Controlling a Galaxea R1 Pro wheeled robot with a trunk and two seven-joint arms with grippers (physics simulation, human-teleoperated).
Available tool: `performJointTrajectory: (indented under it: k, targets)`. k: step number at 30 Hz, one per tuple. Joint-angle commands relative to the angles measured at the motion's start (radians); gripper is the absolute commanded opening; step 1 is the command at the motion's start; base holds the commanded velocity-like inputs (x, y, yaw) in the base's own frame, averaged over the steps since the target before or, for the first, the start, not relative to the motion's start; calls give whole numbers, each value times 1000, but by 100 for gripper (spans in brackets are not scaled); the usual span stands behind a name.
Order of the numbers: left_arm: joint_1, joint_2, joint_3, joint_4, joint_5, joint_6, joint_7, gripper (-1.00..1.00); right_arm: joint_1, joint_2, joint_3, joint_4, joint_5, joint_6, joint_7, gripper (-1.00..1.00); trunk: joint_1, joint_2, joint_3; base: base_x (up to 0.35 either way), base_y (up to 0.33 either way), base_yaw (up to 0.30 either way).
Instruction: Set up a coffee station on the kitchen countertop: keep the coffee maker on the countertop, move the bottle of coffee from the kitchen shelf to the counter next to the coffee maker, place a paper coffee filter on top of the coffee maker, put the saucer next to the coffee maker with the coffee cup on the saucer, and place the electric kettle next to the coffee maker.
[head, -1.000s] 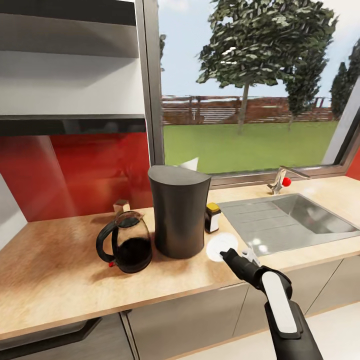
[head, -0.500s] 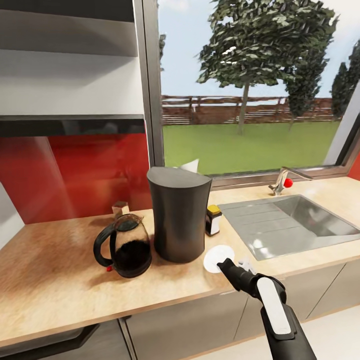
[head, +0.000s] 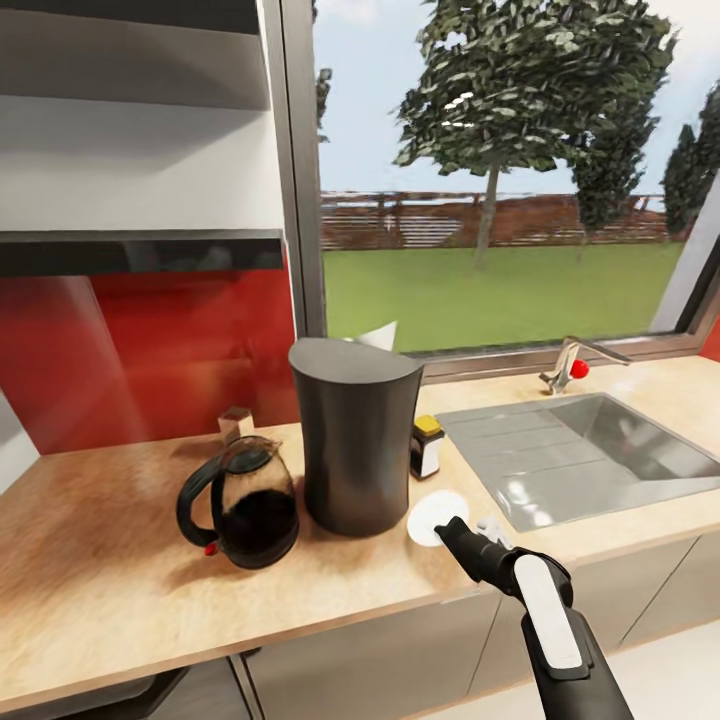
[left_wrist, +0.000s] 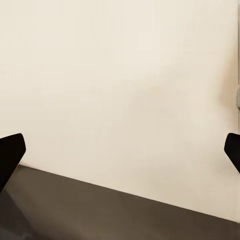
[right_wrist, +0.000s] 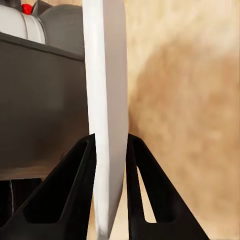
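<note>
The dark grey coffee maker (head: 355, 440) stands on the light-wood kitchen countertop (head: 110, 570). The white paper coffee filter (head: 378, 334) peeks over its top rear edge. To its left sits the glass electric kettle (head: 245, 500). The bottle of coffee (head: 427, 447), with a yellow cap, stands at its right. My right gripper (head: 450, 525) is shut on the rim of the white saucer (head: 435, 515), low over the counter by the coffee maker's base. The right wrist view shows the saucer (right_wrist: 106, 100) edge-on between the fingers (right_wrist: 82, 170). My left gripper (left_wrist: 120, 150) is open before a cream wall. The kitchen shelf (head: 140, 250) is bare. The coffee cup is out of view.
The steel sink (head: 570, 455) and its faucet (head: 570, 365) with a red knob lie to the right. A small tan object (head: 236, 423) stands behind the kettle against the red backsplash. A large window runs behind the counter. Grey drawer fronts sit below the counter's front edge.
The whole picture has shifted a little, so the camera moved. My right gripper still holds the saucer, now slightly farther from the counter's front edge beside the coffee maker.
</note>
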Motion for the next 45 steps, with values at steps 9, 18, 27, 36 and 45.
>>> performJointTrajectory:
  k: [9, 18, 27, 36, 45]
  targets:
    - [-1, -10, 8, -1, -12, 4, 1, 100, -1, 0, -2, 0, -11, 4, -10, -100, 1, -2, -2, 130, -102, 0]
    - [-1, -10, 8, -1, -12, 4, 1, 100, -1, 0, -3, 1, -11, 4, -10, -100, 1, -2, -2, 112, -64, 0]
    - [-1, -10, 8, -1, -12, 4, 2, 100, -1, 1, -1, 8, -9, 4, -10, -100, 1, -2, -2, 50, -30, 0]
    - [-1, -10, 8, -1, -11, 4, 3, 100, -1, 2, -1, 55, -8, 4, -10, -100, 1, -2, -2, 0, 14, 0]
    - [-1, -9, 8, -1, -11, 4, 3, 100, -1, 2, -2, 68, -7, 4, -10, 100, 1, -2, -2, 0, 2, 0]
